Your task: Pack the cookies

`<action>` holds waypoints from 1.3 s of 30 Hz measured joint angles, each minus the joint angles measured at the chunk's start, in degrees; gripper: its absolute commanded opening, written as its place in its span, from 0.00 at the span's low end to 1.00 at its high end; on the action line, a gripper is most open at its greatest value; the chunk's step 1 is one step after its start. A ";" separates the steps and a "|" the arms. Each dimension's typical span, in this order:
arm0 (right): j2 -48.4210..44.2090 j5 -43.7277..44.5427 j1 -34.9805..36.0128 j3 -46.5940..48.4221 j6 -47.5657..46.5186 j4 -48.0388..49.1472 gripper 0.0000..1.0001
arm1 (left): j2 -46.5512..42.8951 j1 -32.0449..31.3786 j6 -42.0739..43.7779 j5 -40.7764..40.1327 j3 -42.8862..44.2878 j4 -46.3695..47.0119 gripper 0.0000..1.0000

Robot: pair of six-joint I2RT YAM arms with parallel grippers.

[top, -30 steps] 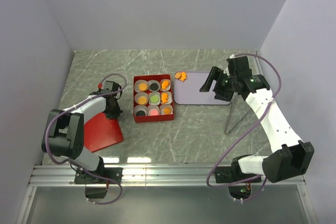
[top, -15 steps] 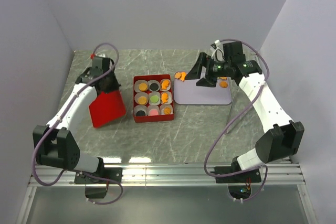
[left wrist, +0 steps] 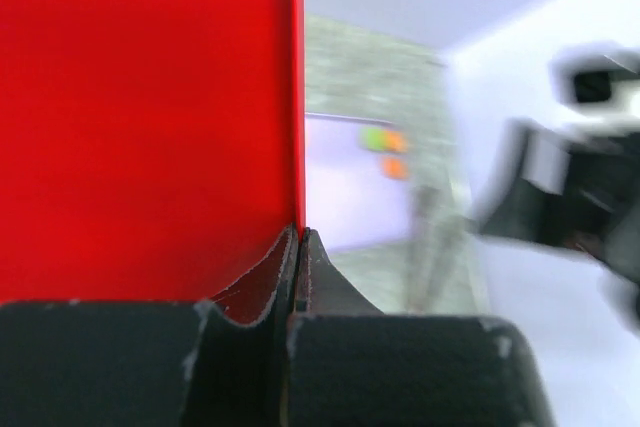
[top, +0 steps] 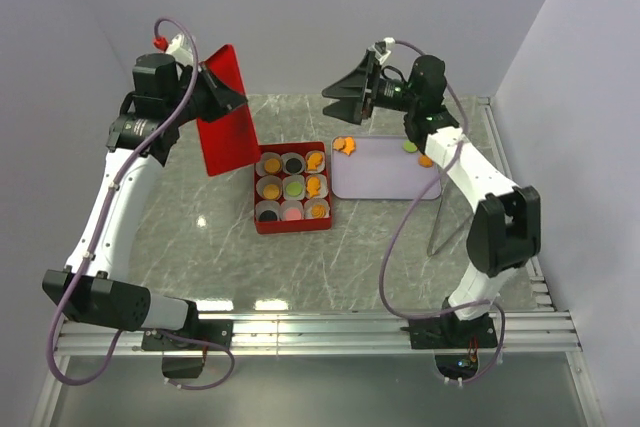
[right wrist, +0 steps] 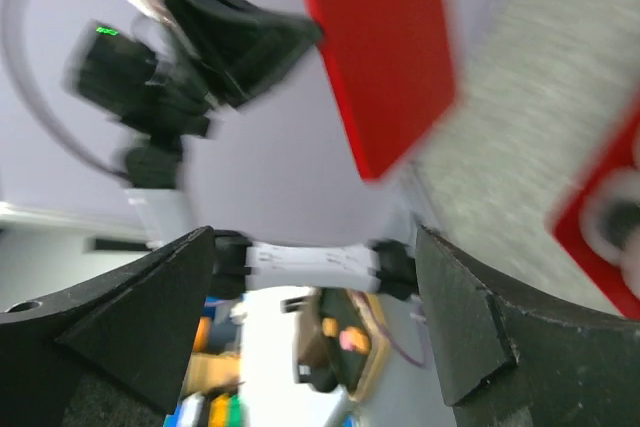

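- The left gripper (left wrist: pixel 298 239) is clamped tight on one edge of the red lid (top: pixel 228 107), with the thin edge pinched between both fingers.
- That lid is held in the air, tilted nearly on edge, above the far left part of the table (top: pixel 190 227), just left of and beyond the red box (top: pixel 258 227).
- The right gripper (right wrist: pixel 312 237) hangs high over the far side of the table, beyond the tray (top: pixel 385 182); its fingers stand wide apart with nothing between them.
- The red box sits uncovered at the middle of the table and holds nine white paper cups (top: pixel 258 157) in three rows of three.
- Most of the cookies (top: pixel 293 188) lie in those cups: green in the centre cup, orange, black and pink ones around it, and irregular orange pieces in the right column.
- Three groups lie loose on the pale tray, which touches the box's right side: irregular orange pieces at its far left corner (top: pixel 344 145), a green disc (top: pixel 409 146) and two orange pieces (top: pixel 426 160) near its far right edge.
- A thin metal stand (top: pixel 440 222) rests on the table just near of the tray's right corner.
- Both wrist views are blurred.
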 measured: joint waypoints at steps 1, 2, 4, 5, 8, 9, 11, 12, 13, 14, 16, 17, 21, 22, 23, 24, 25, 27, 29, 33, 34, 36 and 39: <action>1.51 -0.79 0.00 -0.42 5.22 7.96 0.88 | -0.20 0.02 -1.27 3.19 0.00 1.57 0.00; 3.19 -1.11 0.00 -0.76 10.73 15.87 0.88 | -0.26 0.02 -2.43 5.44 0.00 2.91 0.00; 7.23 -1.29 0.00 -0.92 21.42 30.67 0.88 | -0.28 0.02 -5.46 10.56 -0.02 6.29 0.00; 9.44 -1.14 0.00 -0.76 26.05 37.53 0.88 | -0.28 0.07 -6.99 13.07 -0.11 8.31 0.00; 15.93 -0.50 0.00 1.11 35.21 49.99 0.88 | -0.33 0.17 -13.18 20.37 -0.68 16.55 0.00; 18.47 -0.13 0.02 2.62 37.35 52.76 0.88 | -0.35 0.17 -16.09 22.80 -1.11 20.41 0.00; 22.86 0.87 0.02 5.97 40.46 56.30 0.88 | -0.35 0.20 -20.76 26.36 -1.66 26.91 0.00; 24.70 1.42 0.02 7.48 41.64 57.31 0.88 | -0.33 0.20 -23.02 27.74 -1.81 29.66 0.00; 25.92 1.81 0.02 8.48 42.29 58.18 0.88 | -0.33 0.20 -26.12 29.75 -1.92 33.77 0.01; 26.99 2.29 0.02 9.53 43.06 58.93 0.88 | -0.35 0.20 -26.95 30.27 -1.92 34.95 0.00; 27.76 3.04 0.07 9.99 44.13 59.87 0.88 | -0.33 0.22 -30.67 32.28 -2.05 40.02 0.00; 27.76 3.39 0.15 9.99 44.57 60.35 0.88 | -0.35 0.22 -32.33 33.11 -2.32 42.86 0.00; 27.78 4.31 0.66 10.82 45.35 62.40 0.91 | -0.44 0.22 -40.85 35.10 -6.34 56.26 0.00; 27.78 4.48 0.90 10.95 45.46 62.71 0.92 | -0.42 0.22 -42.23 35.32 -7.08 58.03 0.00; 27.78 4.57 1.29 11.10 45.57 63.06 0.92 | -0.33 0.22 -44.00 35.67 -8.00 60.46 0.00; 27.76 4.74 1.77 11.19 45.64 63.30 0.93 | -0.28 0.20 -45.38 35.80 -8.52 61.99 0.00; 27.76 4.87 2.27 11.21 45.77 63.49 0.93 | -0.22 0.15 -46.66 35.95 -8.96 63.65 0.00; 27.78 4.92 3.39 11.26 45.83 63.58 0.93 | -0.15 0.15 -49.05 36.22 -9.25 66.49 0.00; 27.91 4.94 4.15 11.85 45.94 63.60 0.93 | -0.13 0.11 -51.47 36.28 -9.25 69.75 0.00; 28.41 5.25 5.62 13.40 45.99 64.06 0.93 | -0.13 0.00 -55.21 36.35 -9.25 75.23 0.00; 28.59 5.38 5.84 13.66 45.99 64.13 0.93 | -0.13 0.00 -56.19 36.35 -9.25 76.30 0.00; 28.94 5.55 6.10 14.16 46.01 64.15 0.93 | -0.13 -0.02 -57.64 36.33 -9.35 78.01 0.00; 29.81 5.99 6.58 15.43 46.01 64.19 0.93 | -0.17 -0.07 -59.47 36.28 -9.99 80.76 0.00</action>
